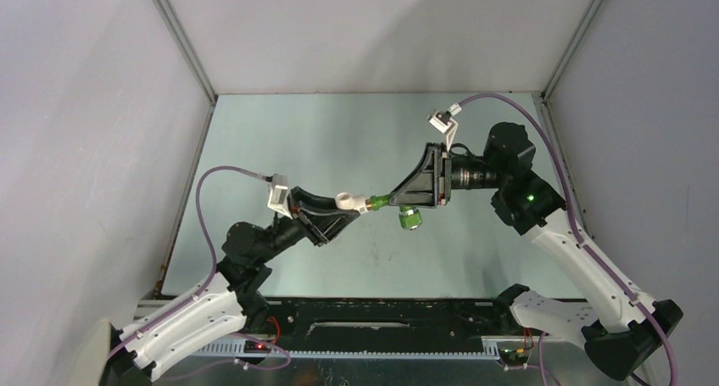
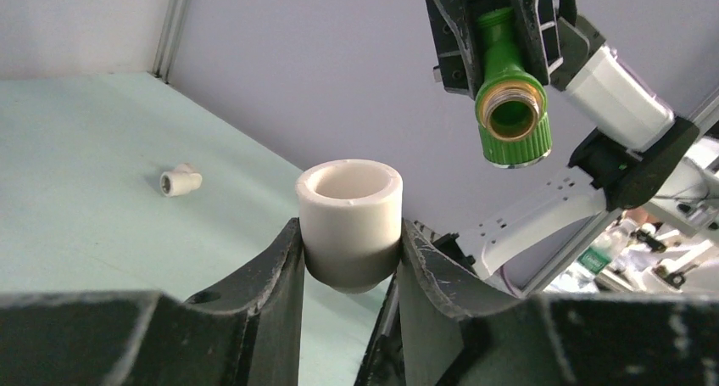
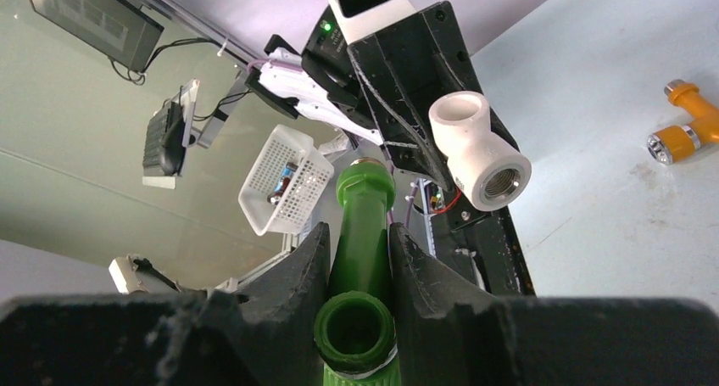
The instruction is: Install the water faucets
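The green water faucet [image 1: 397, 206] is off the table, with my right gripper [image 1: 407, 201] shut on its body; its round knob [image 1: 410, 219] hangs below. In the right wrist view the faucet [image 3: 363, 225] sits between the fingers of the right gripper [image 3: 359, 233], brass-threaded end pointing away. My left gripper [image 1: 346, 209] is shut on a white elbow fitting [image 1: 349, 202]. The fitting [image 2: 349, 212] stands between the pads of the left gripper [image 2: 349, 233]. The faucet's threaded end [image 2: 511, 114] hangs up and to the right of the fitting, a short gap apart. The orange faucet [image 3: 682, 123] lies on the table.
A second white elbow fitting [image 2: 180, 180] lies on the green table top [image 1: 322, 140]. Grey enclosure walls with metal posts [image 1: 182, 38] close in the table on three sides. A white mesh basket [image 3: 284, 178] sits beyond the table's edge.
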You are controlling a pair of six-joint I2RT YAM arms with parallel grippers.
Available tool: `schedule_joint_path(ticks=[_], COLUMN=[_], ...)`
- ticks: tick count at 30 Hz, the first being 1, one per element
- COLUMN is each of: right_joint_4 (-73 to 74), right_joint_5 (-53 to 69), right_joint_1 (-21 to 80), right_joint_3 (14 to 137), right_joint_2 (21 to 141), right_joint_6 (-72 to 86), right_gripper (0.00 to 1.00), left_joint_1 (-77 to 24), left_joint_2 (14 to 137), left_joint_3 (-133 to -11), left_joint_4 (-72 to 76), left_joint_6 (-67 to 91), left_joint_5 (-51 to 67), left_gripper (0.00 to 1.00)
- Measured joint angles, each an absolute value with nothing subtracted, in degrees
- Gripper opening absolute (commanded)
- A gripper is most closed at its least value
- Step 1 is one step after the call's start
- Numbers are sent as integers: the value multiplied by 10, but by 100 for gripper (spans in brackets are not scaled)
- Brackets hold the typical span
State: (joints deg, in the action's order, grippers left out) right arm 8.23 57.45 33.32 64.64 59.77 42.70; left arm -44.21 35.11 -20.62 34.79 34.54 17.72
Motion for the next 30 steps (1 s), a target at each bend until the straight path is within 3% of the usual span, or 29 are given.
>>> schedule_joint_path(ticks=[8, 15, 22, 30], right_joint_4=[82, 92, 111, 120], right_joint_5=[579, 582, 574, 540], right_joint_1=[321, 307, 301, 311], right_joint_3=[646, 646, 668, 699], right_joint_2=[592, 595, 621, 627], right_joint_6=[419, 398, 371, 356], right_gripper=[0, 0, 0, 0], left_joint_1=[-416, -300, -255, -255], left_joint_2=[334, 396, 462, 490], left_joint_3=[-212, -268, -243, -206], left_joint_4=[322, 297, 412, 628], left_joint_6=[440, 598, 780, 933], left_joint_5=[155, 260, 360, 388], left_gripper=[0, 0, 0, 0])
